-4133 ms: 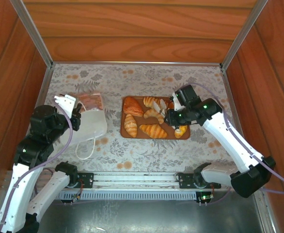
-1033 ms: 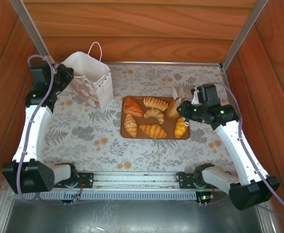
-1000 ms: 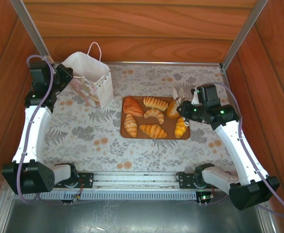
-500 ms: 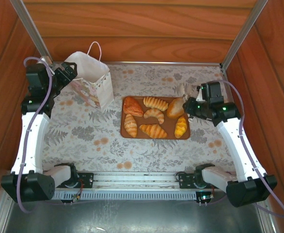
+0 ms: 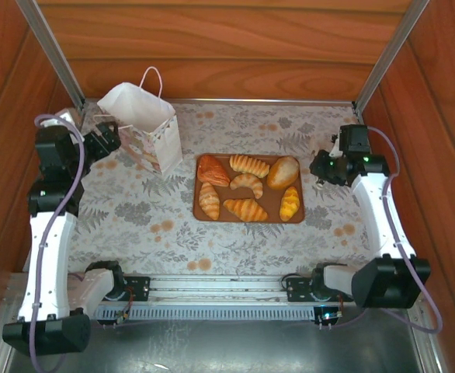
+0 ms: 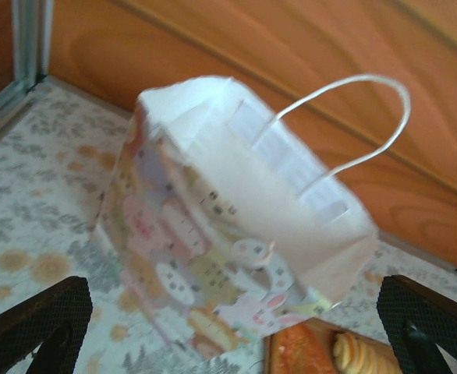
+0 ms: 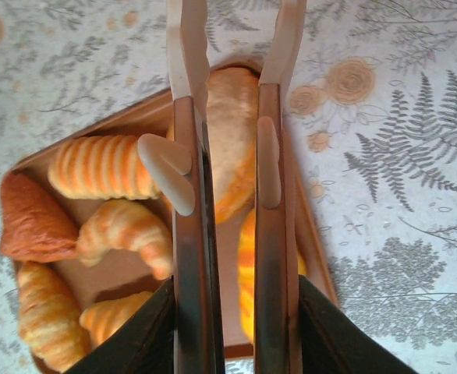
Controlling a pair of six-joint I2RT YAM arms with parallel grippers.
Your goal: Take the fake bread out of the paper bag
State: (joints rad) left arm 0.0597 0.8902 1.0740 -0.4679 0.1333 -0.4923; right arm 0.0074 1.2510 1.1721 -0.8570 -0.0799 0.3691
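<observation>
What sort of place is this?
Probably a robot test booth: wood-panelled walls box in a floral-print tabletop, two white robot arms stand at its near edge, golden-brown toy pastries lie on a flat brown tray.

Robot lab test cell, not a home: my arm bases (image 5: 107, 276) bolted to a metal rail (image 5: 220, 286) at the bench edge, wood-panel walls (image 5: 212, 47) boxing me in, aluminium corner posts (image 5: 53, 54), floral cloth (image 5: 126, 210) over the bench.
</observation>
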